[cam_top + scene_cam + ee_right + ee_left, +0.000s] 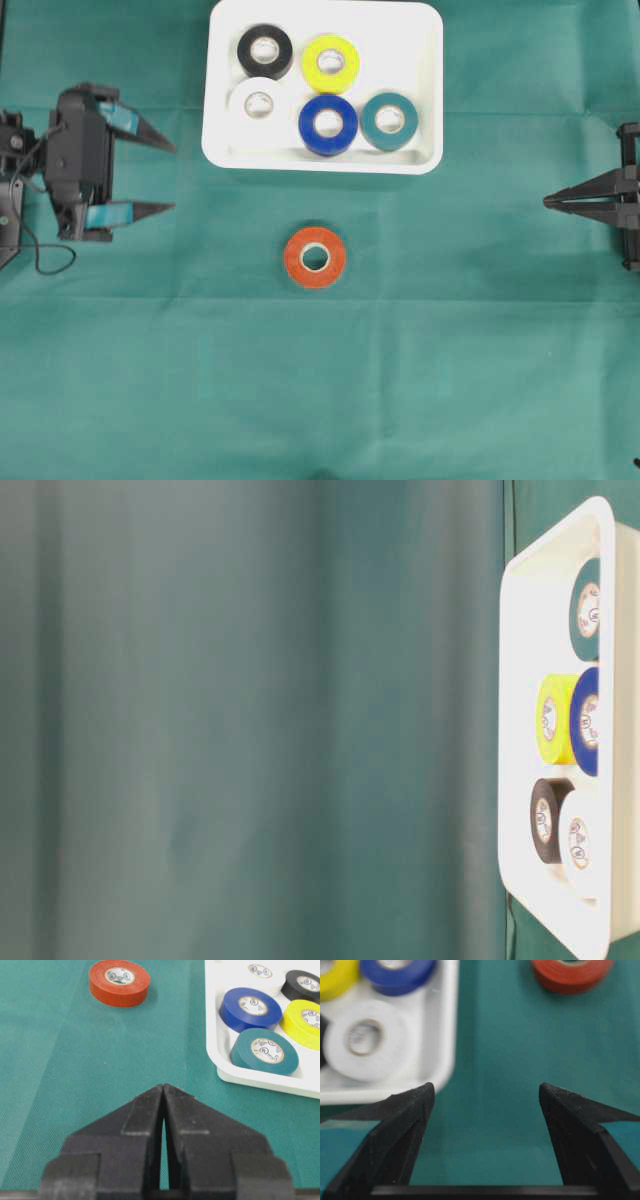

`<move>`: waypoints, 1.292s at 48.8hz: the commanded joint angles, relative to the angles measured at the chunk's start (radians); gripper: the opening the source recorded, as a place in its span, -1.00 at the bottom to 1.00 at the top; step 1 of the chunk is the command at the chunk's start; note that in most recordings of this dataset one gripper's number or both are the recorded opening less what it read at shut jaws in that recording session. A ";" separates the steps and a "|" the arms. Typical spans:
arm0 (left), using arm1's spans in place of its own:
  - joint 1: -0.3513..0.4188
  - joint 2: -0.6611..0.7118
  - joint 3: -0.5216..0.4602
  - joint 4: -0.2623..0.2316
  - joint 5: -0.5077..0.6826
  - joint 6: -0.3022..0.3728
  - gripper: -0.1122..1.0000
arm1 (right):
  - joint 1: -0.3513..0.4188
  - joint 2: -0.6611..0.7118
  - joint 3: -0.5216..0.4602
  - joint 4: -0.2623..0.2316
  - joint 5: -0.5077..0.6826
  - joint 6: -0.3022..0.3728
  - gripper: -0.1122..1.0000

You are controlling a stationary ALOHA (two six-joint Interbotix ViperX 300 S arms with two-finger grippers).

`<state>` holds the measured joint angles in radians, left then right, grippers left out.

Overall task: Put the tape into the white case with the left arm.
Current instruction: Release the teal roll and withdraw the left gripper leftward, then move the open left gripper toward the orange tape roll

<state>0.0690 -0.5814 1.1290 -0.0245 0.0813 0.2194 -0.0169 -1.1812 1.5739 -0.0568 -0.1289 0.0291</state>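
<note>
- The orange tape lay flat on the green surface, just below the white case in the overhead view, and nothing touched it.
- The white case already carried five rolls: a black roll, a yellow roll, a white roll, a blue roll and a teal roll. Free floor was visible in its upper right part.
- The left end effector was at the left edge of the overhead view, well apart from the orange tape. Its jaws stood wide and held nothing (the left wrist view showed only cloth between the two tips).
- In the left wrist view the orange tape was at the top right, and the corner of the white case was at the top left, so the end effector did not point straight at the tape.
- The right end effector was at the right edge with its jaws pressed together, empty, and well apart from everything.
- In my judgement the step in hand was the approach: the tape was not yet grasped.
- The next move called for bringing the left end effector over the orange tape, lowering the open jaws on both sides of the roll, and then closing them. After that, the free part of the case seemed the safest place, because the other rolls stood close together.
</note>
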 commanded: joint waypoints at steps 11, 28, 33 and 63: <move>-0.132 -0.080 0.026 -0.003 0.060 -0.063 0.71 | -0.002 0.009 -0.014 -0.002 -0.012 0.000 -0.97; -0.144 -0.117 0.048 -0.002 0.072 -0.071 0.71 | -0.002 0.009 -0.015 -0.002 -0.011 0.000 -0.97; -0.143 -0.098 0.038 -0.003 0.067 -0.071 0.71 | 0.000 0.008 -0.014 -0.002 -0.011 0.000 -0.97; -0.144 0.215 -0.163 0.000 -0.002 -0.057 0.71 | -0.002 0.009 -0.015 -0.002 -0.011 0.000 -0.97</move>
<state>-0.0721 -0.3988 1.0170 -0.0245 0.0874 0.1611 -0.0169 -1.1812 1.5739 -0.0568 -0.1304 0.0291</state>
